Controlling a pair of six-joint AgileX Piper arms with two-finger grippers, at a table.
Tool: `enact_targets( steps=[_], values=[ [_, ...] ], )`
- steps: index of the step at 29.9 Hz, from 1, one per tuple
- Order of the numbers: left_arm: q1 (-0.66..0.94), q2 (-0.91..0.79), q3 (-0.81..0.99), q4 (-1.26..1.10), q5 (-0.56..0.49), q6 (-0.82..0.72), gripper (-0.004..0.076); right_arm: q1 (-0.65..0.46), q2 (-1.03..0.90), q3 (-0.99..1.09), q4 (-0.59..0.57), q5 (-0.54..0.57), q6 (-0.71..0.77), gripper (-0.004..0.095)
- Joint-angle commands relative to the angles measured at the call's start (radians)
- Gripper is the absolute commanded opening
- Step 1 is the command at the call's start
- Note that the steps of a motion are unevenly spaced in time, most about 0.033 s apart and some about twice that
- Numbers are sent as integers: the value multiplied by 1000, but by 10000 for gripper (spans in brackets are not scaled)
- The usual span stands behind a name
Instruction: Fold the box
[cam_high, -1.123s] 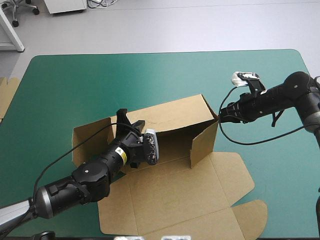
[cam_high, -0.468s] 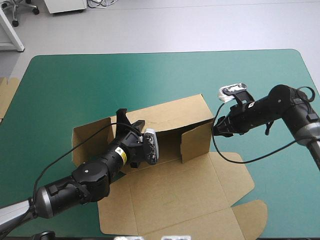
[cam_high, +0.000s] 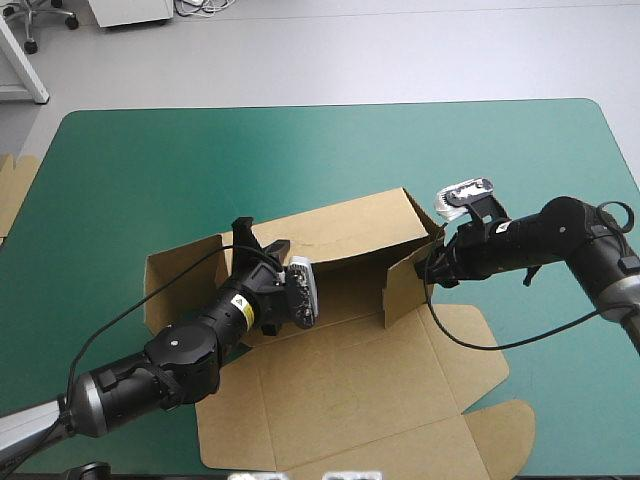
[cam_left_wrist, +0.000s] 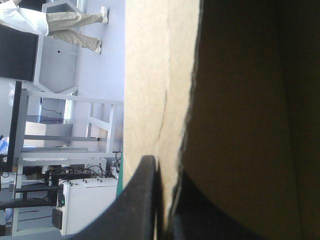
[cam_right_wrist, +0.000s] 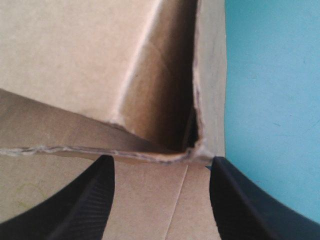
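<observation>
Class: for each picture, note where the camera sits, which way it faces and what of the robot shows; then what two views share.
High view: above and behind the robot, facing forward and down on the table; both arms, left claw and right claw at the box.
Left wrist view: on the left wrist, looking along its claw, shut on a raised box wall.
Right wrist view: on the right wrist, looking along its open claw at a box corner.
Shared: high and right wrist views both show that corner.
</observation>
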Motion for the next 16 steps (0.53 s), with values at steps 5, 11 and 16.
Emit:
enact_targets(
  steps=[5,11,16],
  values=[
    [-12,5,-5,-53,-49,-41,-10,8,-32,-19,31,-45,-32,559],
    [-12,5,-5,-39,-46,-58,-10,84,-32,15,-34,-82,-25,632],
    [-12,5,-5,-39,-38,-72,-10,157,-32,39,-110,-131,2,641]
  ],
)
